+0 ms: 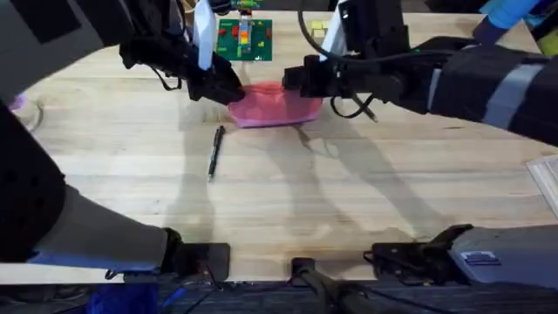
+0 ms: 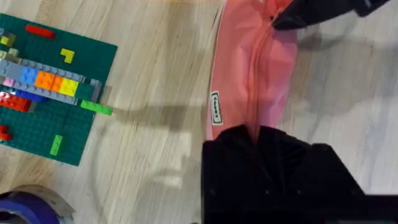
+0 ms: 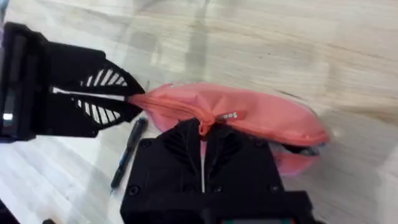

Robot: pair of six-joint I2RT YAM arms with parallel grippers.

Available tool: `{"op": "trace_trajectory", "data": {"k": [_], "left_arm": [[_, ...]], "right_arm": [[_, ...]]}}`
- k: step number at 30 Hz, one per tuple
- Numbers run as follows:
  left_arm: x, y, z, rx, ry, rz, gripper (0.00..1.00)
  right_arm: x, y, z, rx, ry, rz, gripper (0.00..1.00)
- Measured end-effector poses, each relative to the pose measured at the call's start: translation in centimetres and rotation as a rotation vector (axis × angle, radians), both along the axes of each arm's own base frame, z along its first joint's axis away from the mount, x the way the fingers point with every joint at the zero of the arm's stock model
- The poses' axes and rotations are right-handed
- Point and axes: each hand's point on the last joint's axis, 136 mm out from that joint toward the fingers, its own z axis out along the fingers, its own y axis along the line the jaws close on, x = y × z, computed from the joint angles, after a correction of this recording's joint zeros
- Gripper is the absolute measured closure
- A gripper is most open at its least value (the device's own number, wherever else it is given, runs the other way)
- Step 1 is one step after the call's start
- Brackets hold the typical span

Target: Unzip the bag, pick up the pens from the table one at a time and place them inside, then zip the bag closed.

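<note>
Overhead: both arms reach across the bench [image 1: 366, 201], the left tool [image 1: 228, 90] at the left end of the pink bag [image 1: 275, 105] and the right tool at its middle. One pen [image 1: 215, 152] lies near the left tool.

Left wrist: left tool [image 2: 255, 134] pinches the bag's [image 2: 249, 68] end.

Right wrist: right tool [image 3: 203, 127] pinches the bag's [image 3: 261, 115] zipper ridge; pen [image 3: 127, 152] just beside.

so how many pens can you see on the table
1. A dark pen lies on the table, in front of the pink bag held by both tools. Another may be hidden inside the bag.
</note>
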Motion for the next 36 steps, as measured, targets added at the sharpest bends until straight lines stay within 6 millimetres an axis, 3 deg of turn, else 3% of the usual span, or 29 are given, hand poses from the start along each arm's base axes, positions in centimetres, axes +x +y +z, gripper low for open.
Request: {"op": "trace_trajectory", "data": {"k": [17,23,36], "left_arm": [[0.2,0.8,-0.2,0.022,0.001,0.021,0.958],[0.1,0.7,-0.2,0.015,0.004,0.019,0.958],[-0.1,-0.5,0.5,-0.048,-0.002,-0.009,0.958]], "right_arm": [[2.6,2.7,0.8,0.136,-0.058,-0.074,0.969],[2.8,2.2,0.6,0.144,-0.038,-0.094,0.969],[3.6,-1.1,-0.3,0.115,0.041,-0.157,0.969]]}}
